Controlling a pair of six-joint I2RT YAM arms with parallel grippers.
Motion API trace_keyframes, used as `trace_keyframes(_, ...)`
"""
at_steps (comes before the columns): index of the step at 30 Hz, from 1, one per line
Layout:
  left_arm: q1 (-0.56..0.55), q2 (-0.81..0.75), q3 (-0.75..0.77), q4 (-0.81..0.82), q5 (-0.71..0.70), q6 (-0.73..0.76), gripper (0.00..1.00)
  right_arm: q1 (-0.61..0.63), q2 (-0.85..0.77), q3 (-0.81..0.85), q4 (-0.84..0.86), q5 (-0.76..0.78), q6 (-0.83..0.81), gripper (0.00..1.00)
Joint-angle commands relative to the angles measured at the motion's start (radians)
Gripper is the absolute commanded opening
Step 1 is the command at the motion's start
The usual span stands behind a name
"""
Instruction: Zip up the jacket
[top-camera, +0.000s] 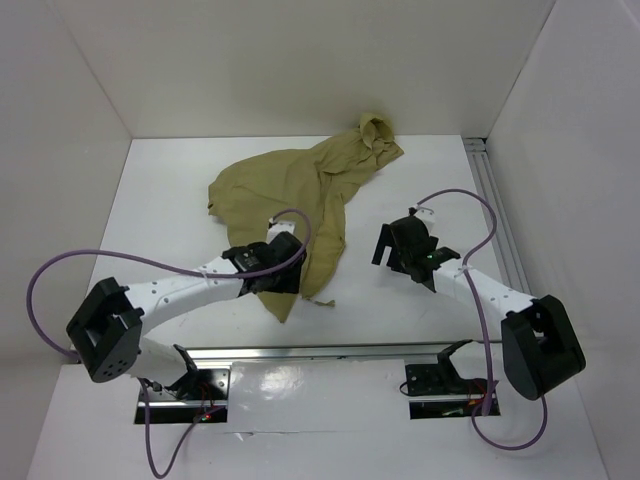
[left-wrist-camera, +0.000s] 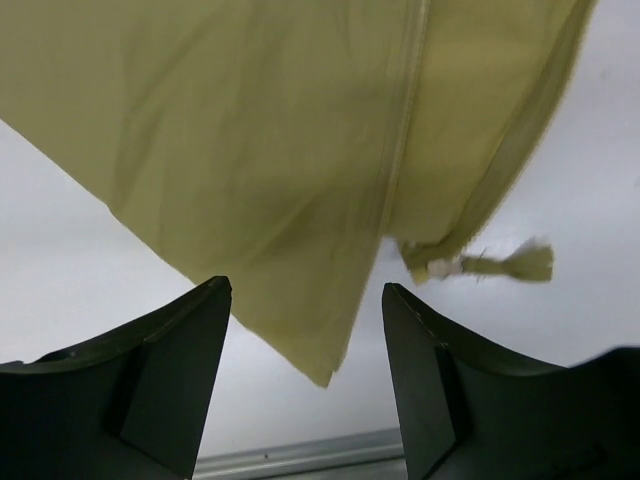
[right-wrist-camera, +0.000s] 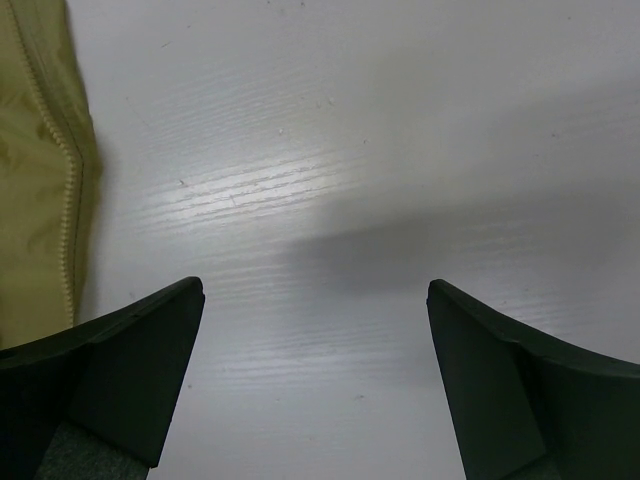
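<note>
The olive-tan jacket (top-camera: 290, 185) lies crumpled on the white table (top-camera: 160, 200), hood (top-camera: 375, 130) toward the back and a narrow tail reaching the near edge. My left gripper (top-camera: 280, 280) hovers over that tail, open. In the left wrist view the jacket's pointed bottom corner (left-wrist-camera: 325, 370) sits between the jaws of the left gripper (left-wrist-camera: 306, 288), untouched, with a zipper line (left-wrist-camera: 405, 130) and a frayed cord end (left-wrist-camera: 510, 262) beside it. My right gripper (top-camera: 395, 250) stands open over bare table to the jacket's right. The right gripper (right-wrist-camera: 315, 286) has the jacket's zipper edge (right-wrist-camera: 62, 190) at its far left.
An aluminium rail (top-camera: 320, 352) runs along the near edge, also seen as the rail (left-wrist-camera: 300, 455) below the left fingers. Another rail (top-camera: 495, 200) lines the right side. White walls enclose the table at the back and on both sides.
</note>
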Motion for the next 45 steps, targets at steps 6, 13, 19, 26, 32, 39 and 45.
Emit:
trace_keyframes(6,-0.095,-0.013,-0.133,-0.061,0.052,-0.163,0.72,0.006,-0.013,-0.018,0.031,-0.012,0.011,0.99)
trace_keyframes(13,-0.105,-0.013,-0.196,-0.003,0.1,-0.13,0.7,0.006,-0.002,-0.009,0.018,-0.003,0.011,0.97)
trace_keyframes(19,-0.105,-0.024,-0.233,0.046,0.109,-0.116,0.64,0.006,-0.002,-0.018,0.009,-0.003,0.011,0.97)
trace_keyframes(26,-0.105,0.032,-0.212,0.055,0.089,-0.096,0.61,0.006,0.007,-0.018,0.009,-0.013,0.011,0.97)
trace_keyframes(32,-0.105,0.08,-0.167,0.046,0.08,-0.076,0.43,0.015,0.016,-0.018,0.009,-0.023,0.011,0.97)
trace_keyframes(39,-0.105,0.022,-0.117,-0.006,0.1,-0.056,0.16,0.062,0.016,-0.018,0.0,-0.07,-0.032,0.96)
trace_keyframes(45,-0.105,-0.117,-0.054,-0.029,0.129,-0.088,0.0,0.242,0.003,-0.027,0.043,-0.154,0.063,0.91)
